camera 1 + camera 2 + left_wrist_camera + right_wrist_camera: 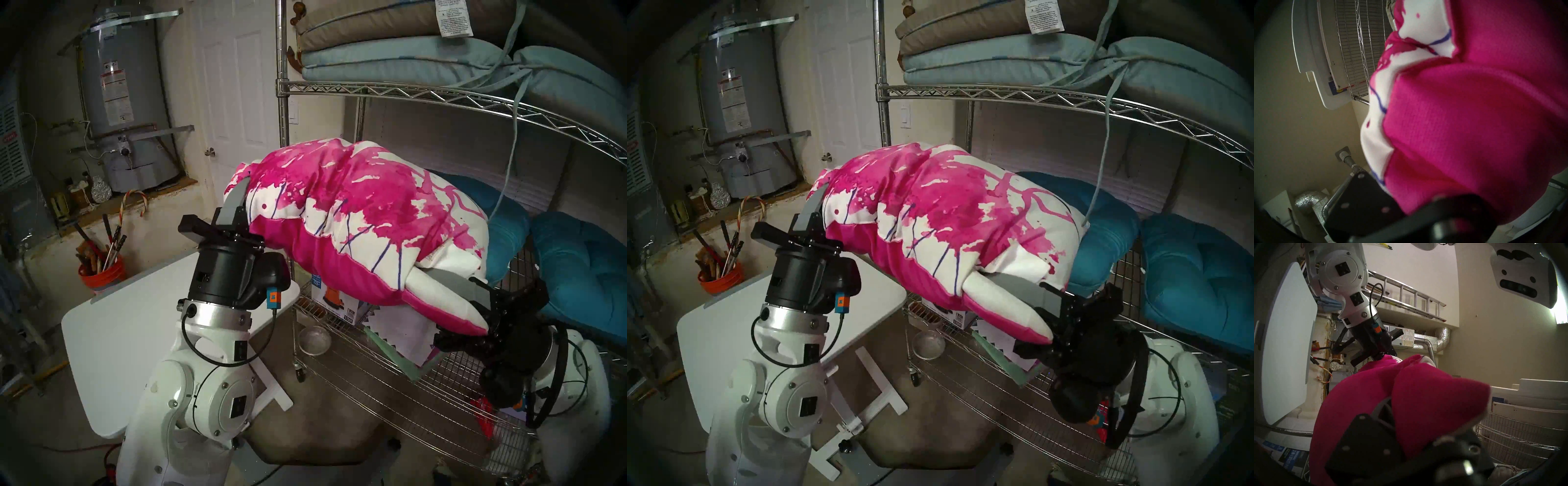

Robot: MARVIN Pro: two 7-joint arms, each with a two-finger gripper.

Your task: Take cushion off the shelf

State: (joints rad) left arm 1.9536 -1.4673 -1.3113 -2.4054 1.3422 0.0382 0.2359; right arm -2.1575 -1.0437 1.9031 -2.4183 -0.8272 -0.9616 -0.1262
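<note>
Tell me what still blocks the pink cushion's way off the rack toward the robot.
Nothing visible does. The cushion hangs between the left tool and right tool, both shut on its ends, already out past the wire shelf's front edge. The teal cushion lies behind it, the white table lower left.

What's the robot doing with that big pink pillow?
It's taking the cushion off the wire shelf. The left gripper pinches one corner and the right gripper pinches the other end, so the cushion hangs between the two arms in front of the shelf. The teal seat cushions sit on the tier behind it, and a small white table stands beside the left arm.
</note>
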